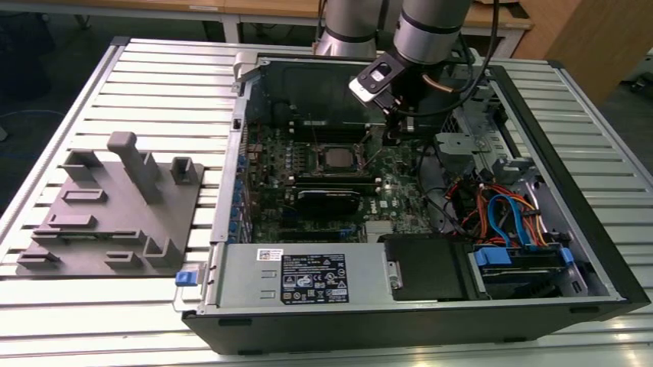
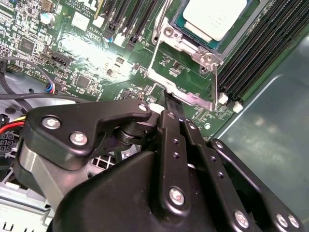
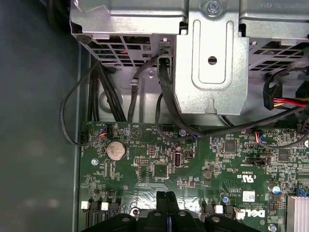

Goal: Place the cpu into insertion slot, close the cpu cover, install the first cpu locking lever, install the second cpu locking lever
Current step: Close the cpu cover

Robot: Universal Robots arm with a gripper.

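Note:
The cpu (image 2: pixel 216 17) lies silvery side up in the insertion slot (image 2: pixel 188 46); in the exterior view the cpu (image 1: pixel 332 158) sits mid-board. The cpu cover (image 2: pixel 181 92) is swung open away from the slot, and green board shows through its window. My gripper (image 2: pixel 170 104) is shut with nothing between its fingers, and their tips rest against the cover's outer edge. In the exterior view the gripper (image 1: pixel 394 130) hangs just to the exterior view's right of the cpu. The joined fingers (image 3: pixel 166 198) point down at the board. I cannot tell the locking levers apart from the surrounding metal.
Long black memory slots (image 2: pixel 256 48) run beside the socket, next to the case wall (image 2: pixel 270 145). A metal drive cage (image 3: pixel 212 58) and black cables (image 3: pixel 111 96) hang over the board's edge. A grey fixture block (image 1: pixel 112 206) stands on the table at the exterior view's left.

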